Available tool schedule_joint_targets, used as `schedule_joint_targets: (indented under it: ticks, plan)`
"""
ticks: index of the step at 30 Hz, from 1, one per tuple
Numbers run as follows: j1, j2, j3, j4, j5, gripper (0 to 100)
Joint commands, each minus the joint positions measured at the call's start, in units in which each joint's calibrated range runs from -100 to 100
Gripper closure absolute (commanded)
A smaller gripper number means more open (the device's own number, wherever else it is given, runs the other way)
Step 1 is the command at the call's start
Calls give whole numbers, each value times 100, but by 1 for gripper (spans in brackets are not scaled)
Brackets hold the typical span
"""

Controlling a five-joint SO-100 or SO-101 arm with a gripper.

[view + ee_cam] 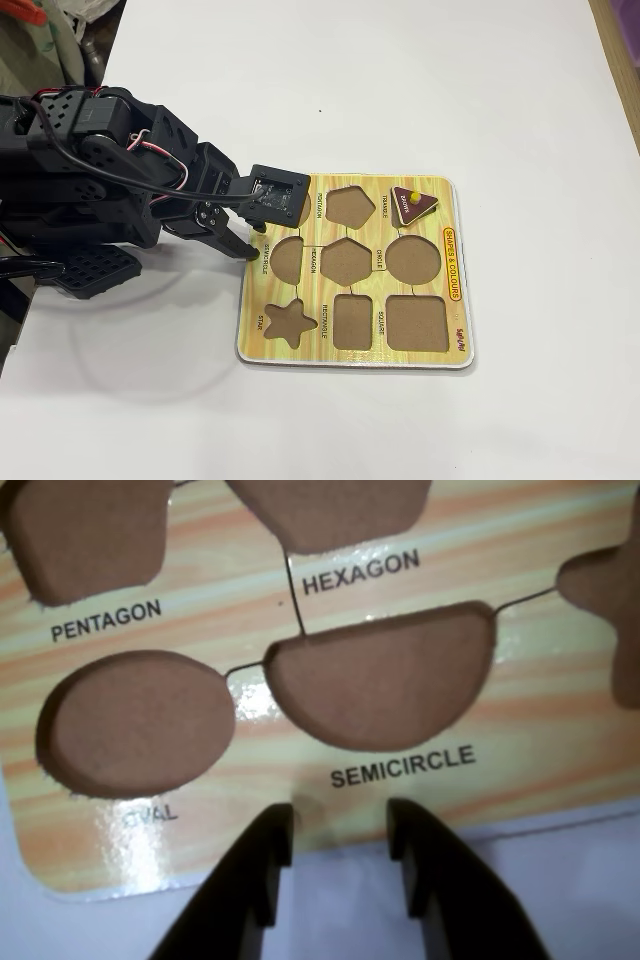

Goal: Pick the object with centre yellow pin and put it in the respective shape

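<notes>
Fixed view shows my gripper (243,243) hanging at the left edge of the board (455,345), near the semicircle hole (288,258). Its jaws are spread with nothing between them. The piece I want, the dark triangle (411,204) with the yellow pin (406,198), lies at the far upper right of the board, tilted across its triangle slot rather than seated flat. It is well apart from me, with the pentagon hole (347,205) lying between.

In the wrist view my gripper (340,832) points over the board's edge at the semicircle hole (385,680), with the oval (140,725) to its left; the triangle is out of that picture.

As I judge it, the step in hand is the reach. To do it well I should lift clear of the board first, swing across toward the triangle, and come down from above with the jaws straddling the pin. The pin is small, so I should centre on it before closing. The piece leans, so a careless push could slide it. Once gripped, I should lift, square its corners to the slot, and lower it flat.
</notes>
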State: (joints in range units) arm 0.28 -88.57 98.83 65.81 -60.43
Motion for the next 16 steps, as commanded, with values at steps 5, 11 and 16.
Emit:
schedule_joint_targets:
  ticks: [5,11,16]
  plan:
    - [11,54,27,126,18,88]
    - [11,29,27,126,18,88]
    - [11,29,27,126,18,88]
